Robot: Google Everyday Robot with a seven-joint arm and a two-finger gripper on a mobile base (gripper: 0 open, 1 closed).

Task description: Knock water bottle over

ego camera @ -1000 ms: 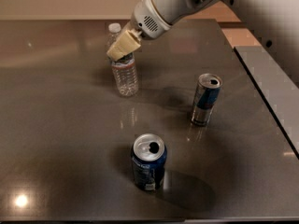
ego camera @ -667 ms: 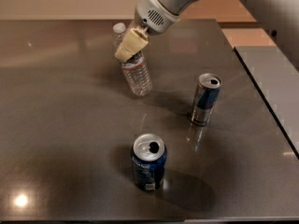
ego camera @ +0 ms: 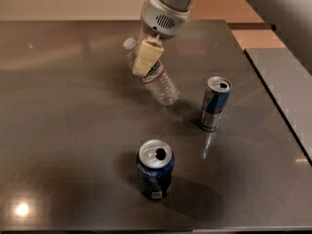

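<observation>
The water bottle [ego camera: 158, 82] is a small clear ribbed bottle with a white cap and a dark-and-red label band. It is held tilted in my gripper just above the dark table [ego camera: 63, 130], cap toward the upper left, base toward the lower right. My gripper [ego camera: 145, 58] hangs from the top of the view and its tan fingertips [ego camera: 146, 57] press against the bottle's upper part near the neck, partly hiding it.
A slim blue-and-silver can [ego camera: 214, 104] stands upright to the right of the bottle. A blue soda can [ego camera: 155, 169] stands upright in front, nearer the camera. The table's right edge [ego camera: 273, 106] runs diagonally, with a grey surface beyond it.
The bottle stood upright and has been tilted by my gripper, its base swinging right and toward the camera. My gripper has moved right with it.
</observation>
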